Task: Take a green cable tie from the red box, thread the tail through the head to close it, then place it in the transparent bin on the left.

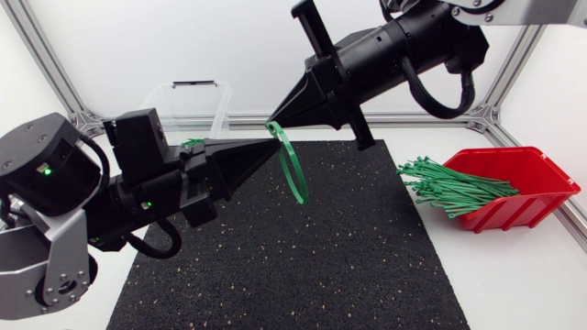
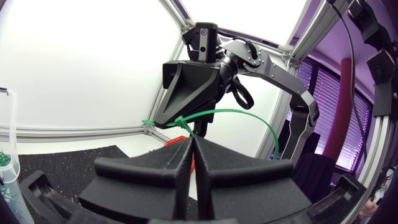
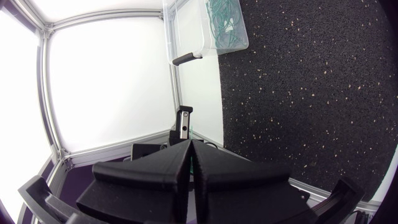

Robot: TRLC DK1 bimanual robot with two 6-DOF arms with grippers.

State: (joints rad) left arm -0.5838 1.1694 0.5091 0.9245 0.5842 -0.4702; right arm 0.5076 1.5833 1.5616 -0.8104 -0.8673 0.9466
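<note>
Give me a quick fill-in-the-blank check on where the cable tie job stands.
The cable tie forms a ___ above the mat.
The left gripper and right gripper both have their fingers ___.
Spare ties spill from the ___ box.
The transparent bin sits on my ___ side.
Missing: loop; shut; red; left.

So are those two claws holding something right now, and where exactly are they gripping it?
Both hold one green cable tie, bent into a loop. The right gripper pinches its top end, and the left gripper pinches the strap just below.
</note>
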